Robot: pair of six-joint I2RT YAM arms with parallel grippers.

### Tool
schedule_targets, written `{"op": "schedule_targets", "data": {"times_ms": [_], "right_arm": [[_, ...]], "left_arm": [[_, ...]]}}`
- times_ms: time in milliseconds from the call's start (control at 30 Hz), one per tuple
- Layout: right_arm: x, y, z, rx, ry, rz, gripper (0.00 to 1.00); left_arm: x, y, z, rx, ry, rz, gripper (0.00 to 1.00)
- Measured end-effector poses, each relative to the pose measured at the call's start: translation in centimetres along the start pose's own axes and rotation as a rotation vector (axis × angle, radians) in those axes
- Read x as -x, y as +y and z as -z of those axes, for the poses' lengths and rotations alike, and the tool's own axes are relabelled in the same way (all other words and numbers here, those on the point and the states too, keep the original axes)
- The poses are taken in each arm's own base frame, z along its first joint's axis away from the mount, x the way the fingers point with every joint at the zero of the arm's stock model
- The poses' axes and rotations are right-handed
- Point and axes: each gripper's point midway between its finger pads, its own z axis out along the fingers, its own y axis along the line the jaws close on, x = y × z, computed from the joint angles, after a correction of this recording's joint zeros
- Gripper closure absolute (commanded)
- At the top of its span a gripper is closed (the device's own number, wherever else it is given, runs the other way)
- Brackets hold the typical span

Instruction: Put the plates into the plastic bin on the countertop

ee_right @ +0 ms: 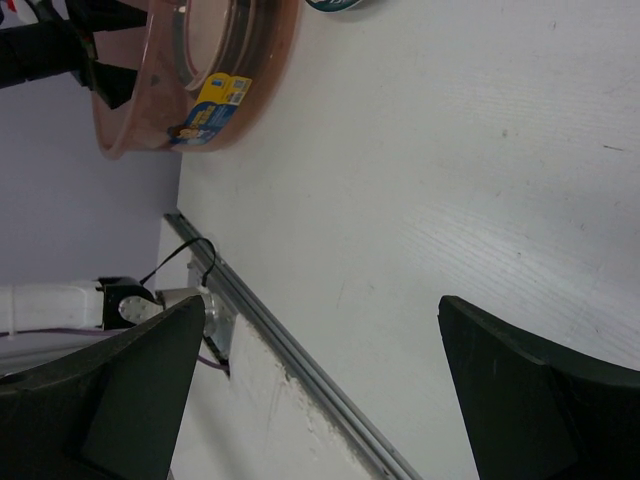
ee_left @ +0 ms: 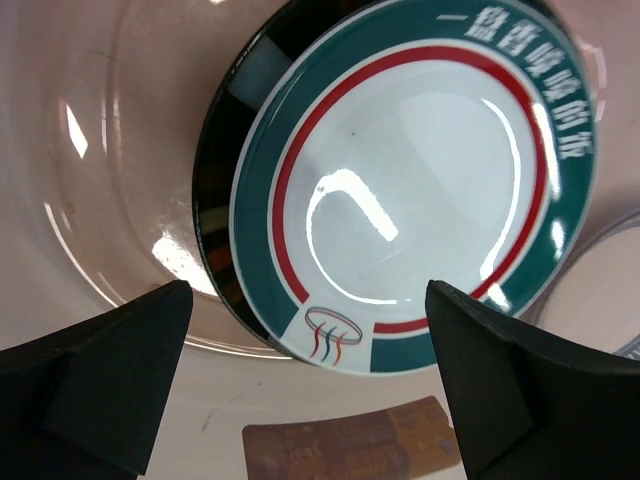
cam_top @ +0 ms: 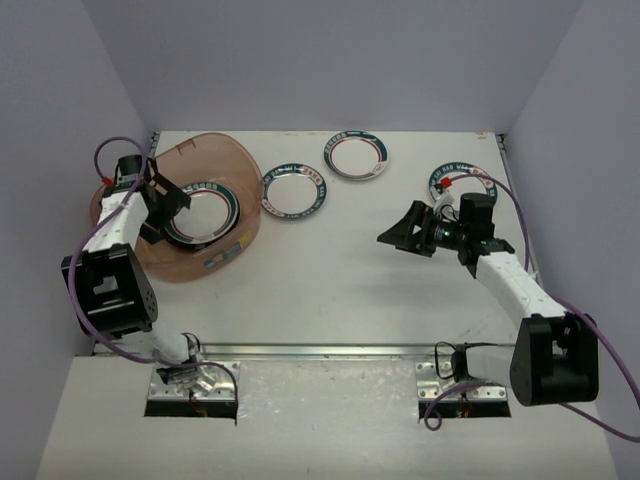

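Glossy ceramic plate [ee_left: 400,190]; translucent plastic bin [ee_left: 95,150]

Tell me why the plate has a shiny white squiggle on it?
Left wrist view: that squiggle is light glare on the glossy plate, with more on the plastic bin wall; top view: light is soft, shadows faint; right wrist view: no glare on the countertop.

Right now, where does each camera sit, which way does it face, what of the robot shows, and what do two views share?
Top external: above and behind, looking down on the off-white countertop; left arm and right arm.
Left wrist: facing down into the translucent pinkish-brown plastic bin; open left gripper.
Right wrist: low, facing across the countertop; open right gripper.
Shared: all three show the bin.
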Motion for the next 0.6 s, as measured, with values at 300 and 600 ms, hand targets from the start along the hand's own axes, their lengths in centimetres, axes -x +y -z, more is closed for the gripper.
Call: {"op": "schedule_targets", "data": {"times_ms": [300, 600], "right_arm": [[-0.6, -1.0, -4.8, -0.011, 0.032, -0.023, 0.05], [2.4, -6.4, -17.8, -0.104, 0.067, -0.167, 0.09]], "left_arm": [[2.9, -2.7, 9.0, -0.2, -0.179, -0.067, 0.0], [-4.2, -3.0, 18.2, -0.6, -0.274, -0.234, 0.0]]}}
